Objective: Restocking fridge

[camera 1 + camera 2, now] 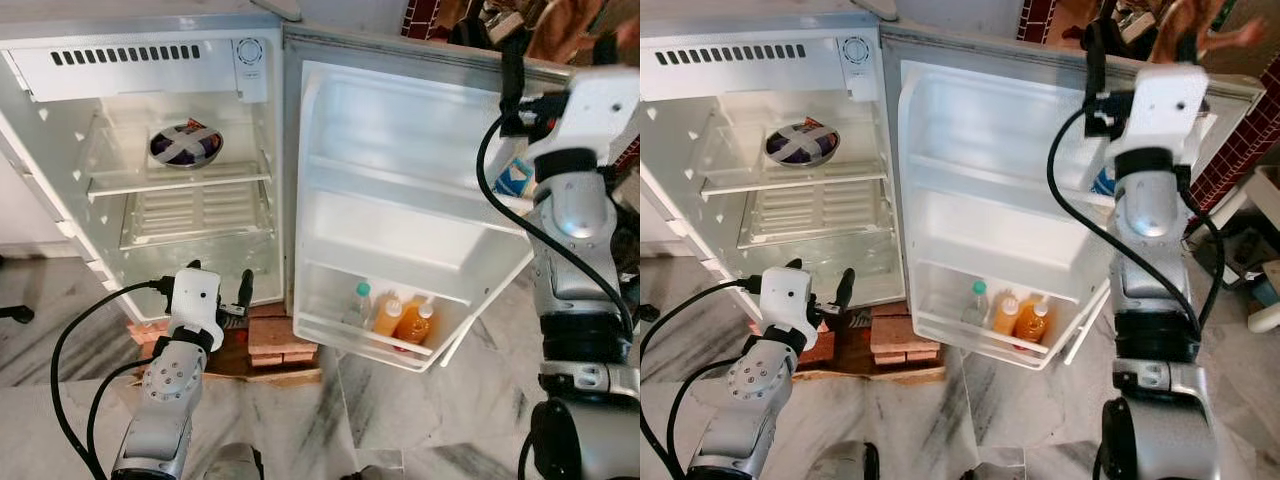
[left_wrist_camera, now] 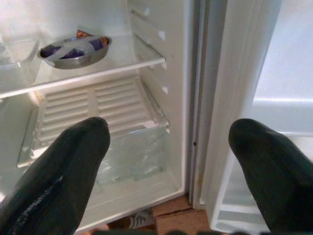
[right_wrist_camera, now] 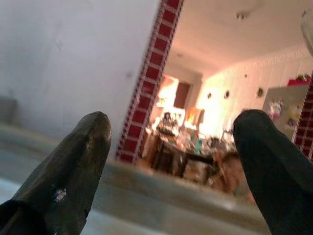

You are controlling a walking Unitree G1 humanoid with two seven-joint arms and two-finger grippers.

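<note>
My left gripper [image 1: 220,285] spread wide and empty, low before the open fridge [image 1: 140,215], bowl [image 1: 185,144] on its upper shelf at 11 o'clock, three bottles [image 1: 395,315] in the door's bottom bin at 3 o'clock, right gripper [image 3: 171,161] spread wide, empty, raised above the door top.

fridge [image 1: 262,130]: glossy white plastic | bowl [image 1: 185,146]: shiny metal | floor [image 1: 420,410]: polished marble

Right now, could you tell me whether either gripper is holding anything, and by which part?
Nothing is held. The left gripper is open before the fridge's lower compartment; the right gripper is open, raised above the fridge door.
</note>
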